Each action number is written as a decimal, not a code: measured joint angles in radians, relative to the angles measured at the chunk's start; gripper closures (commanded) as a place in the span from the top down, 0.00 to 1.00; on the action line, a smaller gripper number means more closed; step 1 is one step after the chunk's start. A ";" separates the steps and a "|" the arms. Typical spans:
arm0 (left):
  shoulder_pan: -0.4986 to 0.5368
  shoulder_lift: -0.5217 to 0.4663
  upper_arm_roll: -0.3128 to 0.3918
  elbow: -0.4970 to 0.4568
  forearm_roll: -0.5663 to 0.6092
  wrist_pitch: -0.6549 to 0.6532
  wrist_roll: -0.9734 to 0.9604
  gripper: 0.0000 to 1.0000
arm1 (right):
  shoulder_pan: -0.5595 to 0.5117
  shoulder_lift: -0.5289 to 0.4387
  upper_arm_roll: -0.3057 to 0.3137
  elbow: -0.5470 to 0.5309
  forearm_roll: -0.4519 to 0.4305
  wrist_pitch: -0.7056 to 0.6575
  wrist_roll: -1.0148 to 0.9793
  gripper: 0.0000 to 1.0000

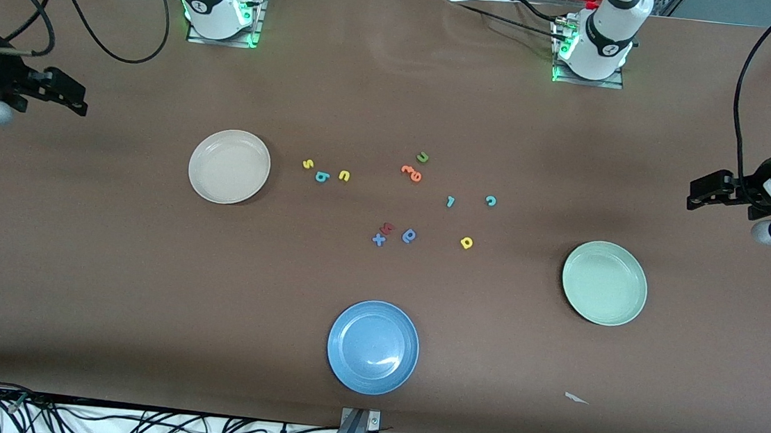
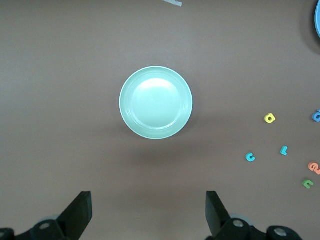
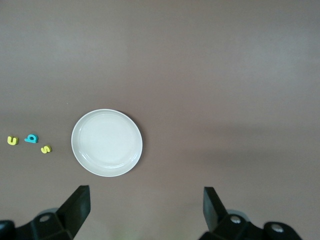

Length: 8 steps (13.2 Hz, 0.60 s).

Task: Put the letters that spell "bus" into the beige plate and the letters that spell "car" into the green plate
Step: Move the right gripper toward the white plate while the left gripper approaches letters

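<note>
1. Both grippers move with nothing in them. Your left gripper hangs over the table edge at the left arm's end, fingers spread wide apart. Your right gripper hangs over the right arm's end, fingers also wide apart.
2. You see the beige plate toward the right arm's end of the table. It is round, smooth and plain, and it holds nothing.
3. Just beside it lie the letters for "bus" in a short row: the yellow "s" closest to the plate, then the teal "b", then the yellow "u". They are tiny foam shapes, flat on the cloth, near each other but not touching.
4. You see the green plate toward the left arm's end, pale mint, round, also with nothing in it.
5. The letters for "car" are scattered between the two plates: the teal "c", the teal "r" beside it, and the yellow "a" nearer to the front camera.
6. Other letters lie in the middle: a green "u" near an orange letter, a darker blue "a", a red letter and a blue "x".
7. A blue plate sits nearest the front camera, glossy, with nothing inside.
8. All stands on a brown matte table.
</note>
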 measured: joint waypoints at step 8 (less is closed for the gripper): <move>-0.020 0.021 -0.133 -0.019 -0.003 -0.001 -0.125 1.00 | 0.003 0.064 0.005 -0.012 0.003 0.000 0.017 1.00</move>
